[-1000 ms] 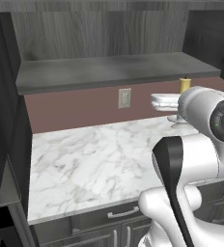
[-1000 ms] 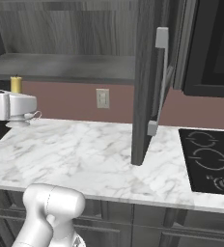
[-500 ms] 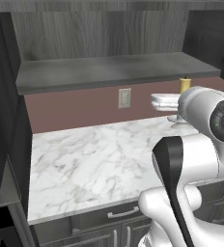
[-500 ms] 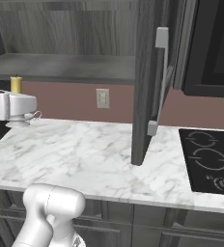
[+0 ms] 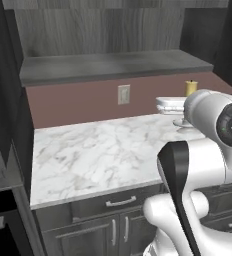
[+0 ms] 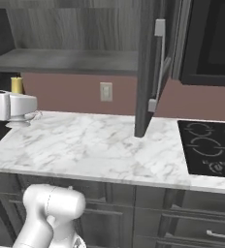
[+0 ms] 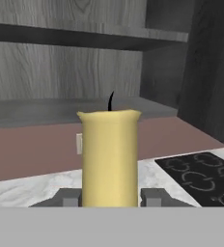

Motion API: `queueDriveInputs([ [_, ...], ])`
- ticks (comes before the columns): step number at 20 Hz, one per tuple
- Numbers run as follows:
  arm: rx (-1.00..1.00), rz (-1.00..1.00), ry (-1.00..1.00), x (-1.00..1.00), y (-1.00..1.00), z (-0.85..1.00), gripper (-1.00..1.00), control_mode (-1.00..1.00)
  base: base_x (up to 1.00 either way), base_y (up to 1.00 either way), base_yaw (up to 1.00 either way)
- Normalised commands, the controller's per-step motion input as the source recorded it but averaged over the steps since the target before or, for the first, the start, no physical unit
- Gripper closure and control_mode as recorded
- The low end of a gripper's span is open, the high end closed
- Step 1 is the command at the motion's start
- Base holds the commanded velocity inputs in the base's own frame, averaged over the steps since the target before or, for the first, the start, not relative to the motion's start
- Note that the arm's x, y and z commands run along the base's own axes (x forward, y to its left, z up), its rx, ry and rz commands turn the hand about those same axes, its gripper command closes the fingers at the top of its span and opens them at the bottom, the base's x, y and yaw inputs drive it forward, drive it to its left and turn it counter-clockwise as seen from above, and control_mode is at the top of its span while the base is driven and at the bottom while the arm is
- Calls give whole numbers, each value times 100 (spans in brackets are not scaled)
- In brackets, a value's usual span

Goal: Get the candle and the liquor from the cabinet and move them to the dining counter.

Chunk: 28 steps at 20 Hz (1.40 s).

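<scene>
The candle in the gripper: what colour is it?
Yellowish tan with a dark wick; the candle shows best in the hand view.

The worktop (image 5: 98,155) is white marble with grey veins, running below a maroon backsplash (image 5: 78,102) that carries a pale wall outlet (image 5: 123,94). At its right end, seen from the right base view, a black cooktop (image 6: 209,155) is set flush into the marble. Above the backsplash, the open cabinet's dark grey wood-grain shelf (image 5: 113,65) stops short of the cooktop.
</scene>
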Motion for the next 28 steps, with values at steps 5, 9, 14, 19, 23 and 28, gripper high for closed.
queueDriveInputs([
  [5, 0, 0, 0, 0, 0, 0, 100, 100, -69, 0, 0],
  [9, 0, 0, 0, 0, 0, 0, 100, 100, -81, 0, 0],
  [14, 0, 0, 0, 0, 0, 0, 100, 100, -81, 2, -1],
  [19, 0, 0, 0, 0, 0, 0, 100, 100, -43, 17, -53],
  [23, 0, 0, 0, 0, 0, 0, 100, 100, -2, 18, -85],
  [28, 0, 0, 0, 0, 0, 0, 100, 100, 0, 13, -89],
])
